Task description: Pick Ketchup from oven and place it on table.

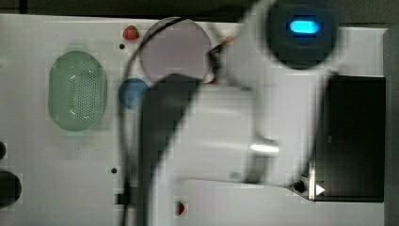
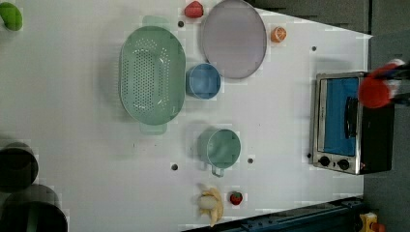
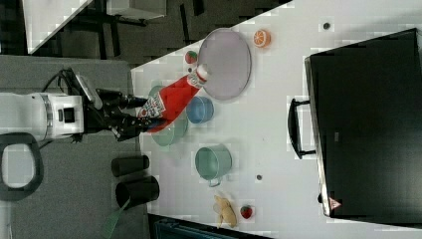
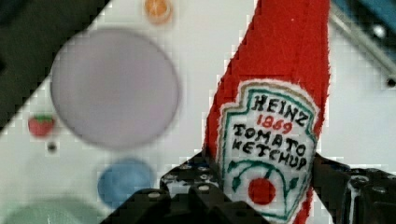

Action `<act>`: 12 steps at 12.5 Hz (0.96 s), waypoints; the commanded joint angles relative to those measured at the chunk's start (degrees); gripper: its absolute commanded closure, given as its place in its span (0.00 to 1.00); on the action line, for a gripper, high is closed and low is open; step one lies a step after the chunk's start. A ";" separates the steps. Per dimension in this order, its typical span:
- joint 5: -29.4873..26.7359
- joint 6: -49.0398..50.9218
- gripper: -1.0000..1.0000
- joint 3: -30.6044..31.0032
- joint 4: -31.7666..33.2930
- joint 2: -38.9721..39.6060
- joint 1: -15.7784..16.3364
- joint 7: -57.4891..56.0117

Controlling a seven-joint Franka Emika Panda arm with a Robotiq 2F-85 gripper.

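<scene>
Right up against the wrist camera is the Ketchup (image 4: 273, 116): red bottle, white label reading Heinz Tomato Ketchup, tapering neck. The black gripper (image 4: 261, 196) has its jaws clamped on the bottle's base, holding it in the air above the white table (image 2: 96, 145), clear of the oven (image 2: 345, 123). Around it: the boxy oven with bluish glass door, a perforated green colander (image 2: 152, 79), a flat round grey plate (image 2: 234, 38), a green cup (image 2: 222, 148), a small blue bowl (image 2: 203, 80).
</scene>
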State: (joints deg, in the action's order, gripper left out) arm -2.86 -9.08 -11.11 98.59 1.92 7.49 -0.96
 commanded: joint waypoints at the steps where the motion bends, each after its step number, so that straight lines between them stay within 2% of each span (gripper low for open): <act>1: 0.06 -3.72 0.37 1.16 8.99 0.32 -0.51 -0.88; 7: 0.06 -21.84 0.37 1.21 25.76 3.61 -0.58 -0.65; 10: -0.24 -30.68 0.37 1.02 29.80 8.80 -0.60 -0.65; 12: -0.36 -34.87 0.37 1.27 30.20 13.38 -0.53 -0.65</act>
State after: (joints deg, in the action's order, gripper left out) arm -3.49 -43.92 -11.21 128.92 17.56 5.88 -1.11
